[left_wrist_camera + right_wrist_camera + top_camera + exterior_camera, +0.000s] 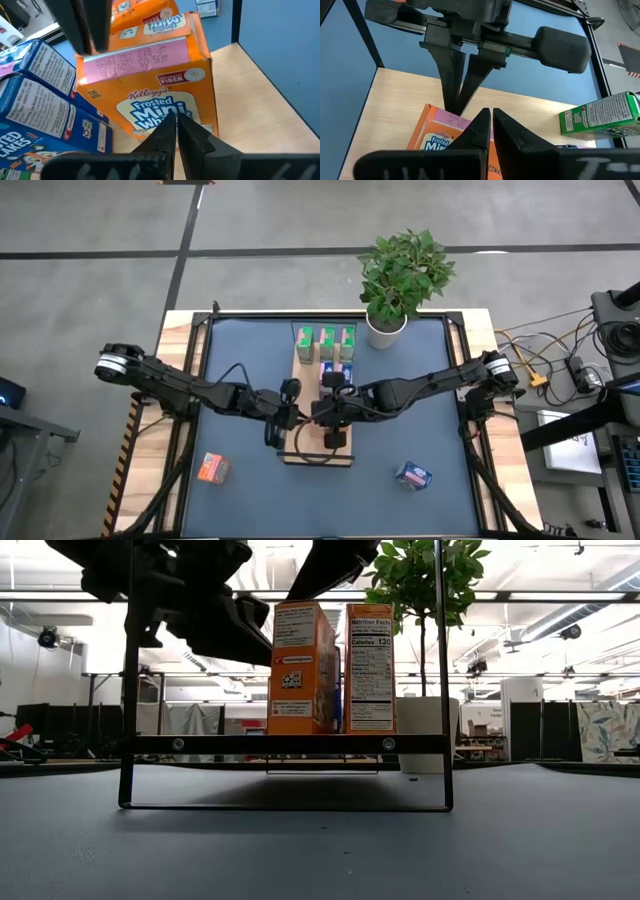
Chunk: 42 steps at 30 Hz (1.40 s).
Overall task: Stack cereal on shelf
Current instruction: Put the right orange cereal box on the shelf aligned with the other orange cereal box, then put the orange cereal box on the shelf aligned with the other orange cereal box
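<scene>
The shelf [305,385] is a light-wood board in the middle of the blue table. On it stand three green cereal boxes [327,337] at the far end, blue-purple boxes [332,370] just in front of them, and orange boxes [300,668] near the near end. Both grippers are shut at one upright orange box [160,85]: my left gripper [285,417] at its left side, my right gripper [335,412] over its top. One orange box [212,468] and one blue box [413,474] lie on the table. My left gripper's shut fingertips [456,102] come slanting down from the table's left and are at the orange box's logo, below its pink top flap [449,119]. The box stands upright on the shelf. My right gripper's shut fingers [90,30] come slanting down from the right onto the same box's pink top flap [130,62]. Whether they press it or only touch it, I cannot tell.
A potted plant [400,275] stands at the table's far edge, right of the shelf. A dark metal frame [130,690] carries the shelf above the table. A green box [600,117] and blue boxes [35,100] stand close beside the orange one.
</scene>
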{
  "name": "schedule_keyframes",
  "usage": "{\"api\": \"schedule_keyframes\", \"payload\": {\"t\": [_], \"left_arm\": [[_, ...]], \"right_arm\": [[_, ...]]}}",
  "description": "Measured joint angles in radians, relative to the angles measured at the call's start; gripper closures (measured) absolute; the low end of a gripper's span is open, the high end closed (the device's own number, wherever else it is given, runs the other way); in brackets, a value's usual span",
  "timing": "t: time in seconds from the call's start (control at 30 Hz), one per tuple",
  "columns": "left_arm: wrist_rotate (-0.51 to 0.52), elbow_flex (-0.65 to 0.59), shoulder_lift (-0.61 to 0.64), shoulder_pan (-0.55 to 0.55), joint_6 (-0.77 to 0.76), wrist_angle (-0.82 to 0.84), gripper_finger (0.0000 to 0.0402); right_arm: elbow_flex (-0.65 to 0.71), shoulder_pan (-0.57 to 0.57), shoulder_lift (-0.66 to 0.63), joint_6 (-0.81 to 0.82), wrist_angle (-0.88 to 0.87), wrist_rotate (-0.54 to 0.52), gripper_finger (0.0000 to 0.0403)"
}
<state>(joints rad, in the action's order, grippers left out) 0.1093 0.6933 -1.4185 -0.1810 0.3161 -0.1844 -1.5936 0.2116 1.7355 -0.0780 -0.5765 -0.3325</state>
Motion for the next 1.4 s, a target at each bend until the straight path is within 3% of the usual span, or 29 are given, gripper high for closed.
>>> {"api": "schedule_keyframes", "payload": {"t": [0.47, 0.73, 0.83, 0.9, 1.0, 1.17, 1.4], "left_arm": [[-0.049, 0.000, 0.000, -0.006, -0.004, -0.024, 0.0402], [0.010, 0.000, 0.003, -0.006, -0.004, 0.009, 0.0402], [0.017, 0.000, 0.020, -0.006, -0.009, 0.032, 0.0402], [0.019, 0.000, 0.046, -0.008, -0.023, 0.070, 0.0402], [0.020, 0.025, 0.096, -0.008, -0.077, 0.184, 0.0402], [0.020, 0.150, 0.146, -0.009, -0.203, 0.446, 0.0402], [-0.077, 0.353, 0.117, -0.018, -0.444, 0.900, 0.0402]], "right_arm": [[0.001, 0.016, 0.000, 0.014, 0.003, 0.000, 0.0392], [0.001, 0.036, -0.001, 0.015, -0.004, -0.001, 0.0392], [0.001, 0.055, -0.013, 0.014, -0.032, -0.048, 0.0392], [0.001, 0.073, -0.026, 0.004, -0.059, -0.149, 0.0392], [0.005, 0.091, -0.055, -0.013, -0.083, -0.233, 0.0392], [0.069, 0.108, -0.117, -0.037, -0.053, -0.237, 0.0392], [0.311, 0.111, -0.225, -0.093, 0.205, -0.237, 0.0392]]}}
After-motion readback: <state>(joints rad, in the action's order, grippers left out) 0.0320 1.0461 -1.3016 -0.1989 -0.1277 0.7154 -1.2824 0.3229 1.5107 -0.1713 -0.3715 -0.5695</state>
